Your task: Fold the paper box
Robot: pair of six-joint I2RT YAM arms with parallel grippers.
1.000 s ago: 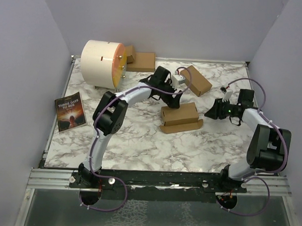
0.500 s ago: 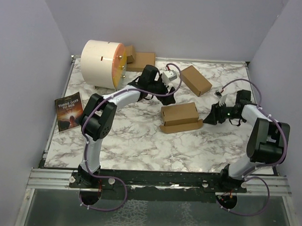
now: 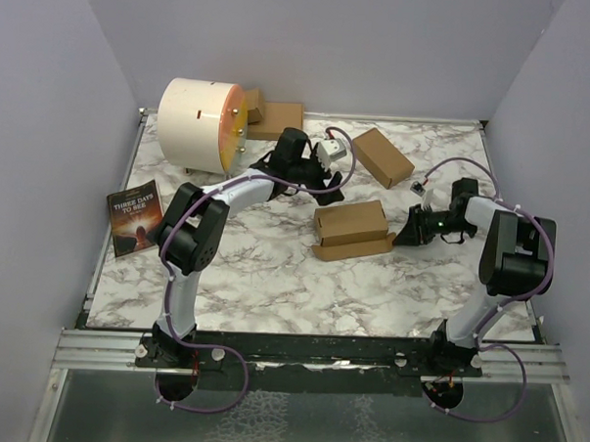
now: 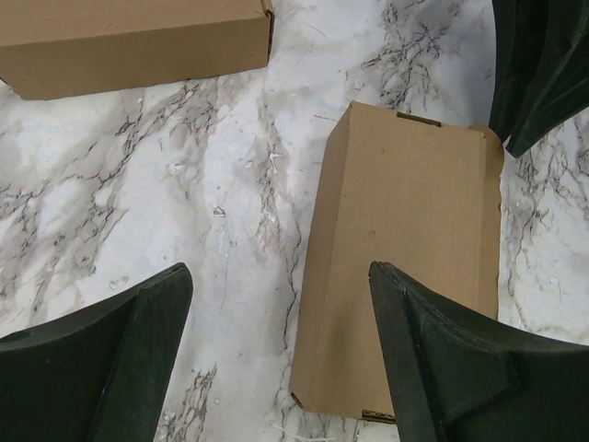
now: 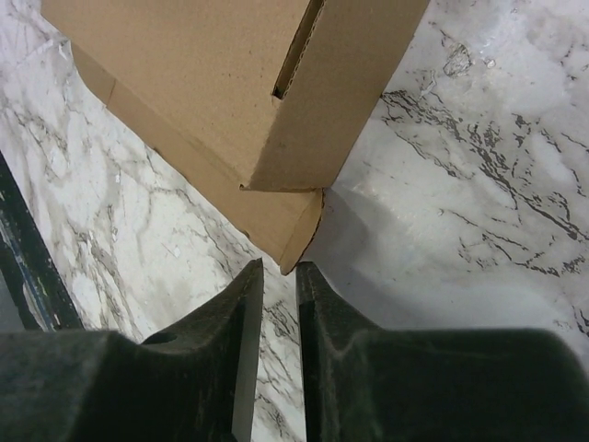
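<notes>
Right wrist, right claw at paper box edge

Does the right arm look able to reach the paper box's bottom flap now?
Likely yes: the right gripper sits just off the corner of the flap of the paper box, with nothing between them.

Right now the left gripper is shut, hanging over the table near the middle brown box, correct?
No. The left gripper is open, fingers spread wide in the left wrist view. It does hang over the table near that brown box.
</notes>
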